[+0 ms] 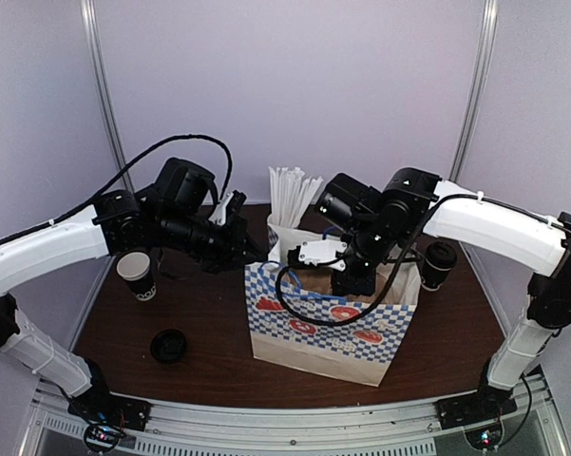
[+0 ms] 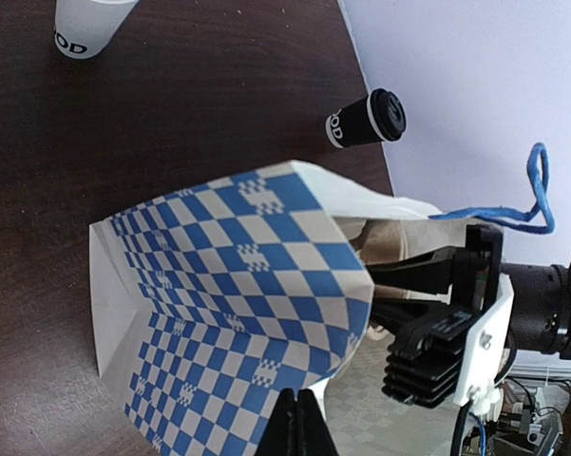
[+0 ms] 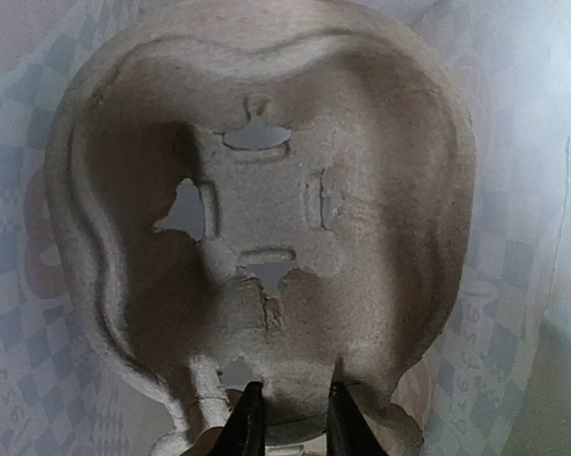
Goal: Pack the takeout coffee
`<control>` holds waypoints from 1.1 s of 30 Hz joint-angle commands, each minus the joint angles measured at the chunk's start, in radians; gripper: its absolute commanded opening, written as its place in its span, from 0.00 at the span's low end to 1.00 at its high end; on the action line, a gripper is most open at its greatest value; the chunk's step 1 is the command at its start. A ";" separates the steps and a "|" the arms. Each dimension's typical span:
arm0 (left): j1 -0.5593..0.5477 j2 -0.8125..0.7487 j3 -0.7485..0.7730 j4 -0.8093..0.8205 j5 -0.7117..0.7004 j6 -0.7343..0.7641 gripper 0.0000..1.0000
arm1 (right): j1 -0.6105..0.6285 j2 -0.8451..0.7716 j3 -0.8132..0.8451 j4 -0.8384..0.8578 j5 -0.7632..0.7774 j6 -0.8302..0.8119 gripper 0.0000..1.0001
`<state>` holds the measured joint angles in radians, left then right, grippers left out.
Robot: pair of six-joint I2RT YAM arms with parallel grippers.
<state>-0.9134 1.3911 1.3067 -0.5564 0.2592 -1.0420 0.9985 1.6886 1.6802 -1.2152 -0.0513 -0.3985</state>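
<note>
The takeout coffee [image 1: 439,264], a black cup with white lettering and a black lid, stands on the table just right of the paper bag; the left wrist view shows the takeout coffee [image 2: 366,119] beyond the bag. The blue-checked paper bag [image 1: 309,328] stands open mid-table. My left gripper [image 1: 252,252] is shut on the bag's rim at its left top corner [image 2: 297,418]. My right gripper [image 1: 352,280] reaches down into the bag, shut on the near edge of a moulded pulp cup carrier [image 3: 266,218], which fills the right wrist view [image 3: 290,413].
A lidless black cup with a white rim [image 1: 138,275] stands at the left, and a loose black lid [image 1: 169,346] lies in front of it. A white cup of straws [image 1: 287,214] stands behind the bag. The bag's blue handle [image 2: 537,195] sticks out.
</note>
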 commanded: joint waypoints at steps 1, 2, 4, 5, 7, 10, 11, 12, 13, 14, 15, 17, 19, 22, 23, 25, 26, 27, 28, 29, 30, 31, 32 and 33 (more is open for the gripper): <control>0.007 0.020 -0.029 0.014 0.034 0.026 0.00 | -0.033 -0.005 -0.025 0.024 0.009 0.051 0.20; 0.009 0.020 -0.031 0.018 0.036 0.028 0.00 | -0.035 0.000 -0.033 0.031 0.011 0.063 0.20; 0.011 0.022 -0.034 0.020 0.041 0.033 0.00 | -0.045 0.010 -0.046 0.043 0.005 0.080 0.20; 0.014 0.022 -0.035 0.021 0.045 0.035 0.00 | -0.049 0.017 -0.053 0.046 0.001 0.086 0.20; 0.017 0.021 -0.038 0.020 0.045 0.037 0.00 | -0.052 0.030 -0.062 0.053 -0.006 0.097 0.20; 0.022 0.015 -0.041 0.016 0.044 0.041 0.00 | -0.053 0.046 -0.071 0.062 -0.009 0.109 0.20; 0.024 0.013 -0.043 0.015 0.042 0.042 0.00 | -0.054 0.052 -0.074 0.061 -0.011 0.113 0.20; 0.026 0.012 -0.044 0.015 0.039 0.043 0.00 | -0.054 0.058 -0.073 0.060 -0.015 0.116 0.20; 0.028 0.010 -0.046 0.014 0.036 0.044 0.00 | -0.055 0.064 -0.073 0.059 -0.018 0.118 0.20; 0.029 0.008 -0.048 0.015 0.035 0.045 0.00 | -0.055 0.070 -0.073 0.057 -0.020 0.120 0.20; 0.030 0.007 -0.050 0.015 0.034 0.046 0.00 | -0.055 0.073 -0.075 0.055 -0.025 0.122 0.20; 0.031 0.005 -0.052 0.016 0.037 0.046 0.00 | -0.056 0.078 -0.073 0.052 -0.034 0.125 0.23; 0.032 0.003 -0.053 0.015 0.034 0.047 0.00 | -0.055 0.074 -0.068 0.048 -0.036 0.127 0.30; 0.033 -0.002 -0.054 0.015 0.033 0.049 0.00 | -0.055 0.056 -0.045 0.030 -0.042 0.121 0.41; 0.034 -0.003 -0.053 0.013 0.029 0.053 0.00 | -0.056 0.046 -0.032 0.019 -0.049 0.118 0.44; 0.038 -0.006 -0.039 -0.002 0.029 0.070 0.00 | -0.055 0.019 0.002 -0.004 -0.074 0.100 0.52; 0.040 -0.005 -0.023 -0.014 0.032 0.097 0.00 | -0.055 -0.001 0.014 -0.007 -0.086 0.092 0.55; 0.045 -0.004 0.002 -0.035 0.029 0.122 0.00 | -0.056 -0.019 0.025 -0.006 -0.085 0.089 0.58; 0.049 -0.003 0.033 -0.074 0.015 0.149 0.00 | -0.056 -0.040 0.035 -0.005 -0.078 0.083 0.60; 0.054 -0.002 0.072 -0.115 -0.005 0.185 0.00 | -0.055 -0.056 0.047 -0.008 -0.074 0.074 0.61; 0.058 -0.003 0.111 -0.157 -0.025 0.226 0.00 | -0.055 -0.071 0.061 -0.013 -0.074 0.063 0.61; 0.060 -0.002 0.150 -0.185 -0.043 0.279 0.07 | -0.055 -0.086 0.074 -0.014 -0.077 0.056 0.61; 0.063 0.001 0.192 -0.206 -0.058 0.336 0.14 | -0.056 -0.101 0.086 -0.017 -0.088 0.046 0.61; 0.064 0.010 0.230 -0.221 -0.067 0.394 0.20 | -0.055 -0.117 0.098 -0.018 -0.102 0.037 0.62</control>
<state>-0.8642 1.4017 1.3773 -0.6968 0.2611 -0.8703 0.9466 1.6630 1.7111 -1.2091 -0.1226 -0.3191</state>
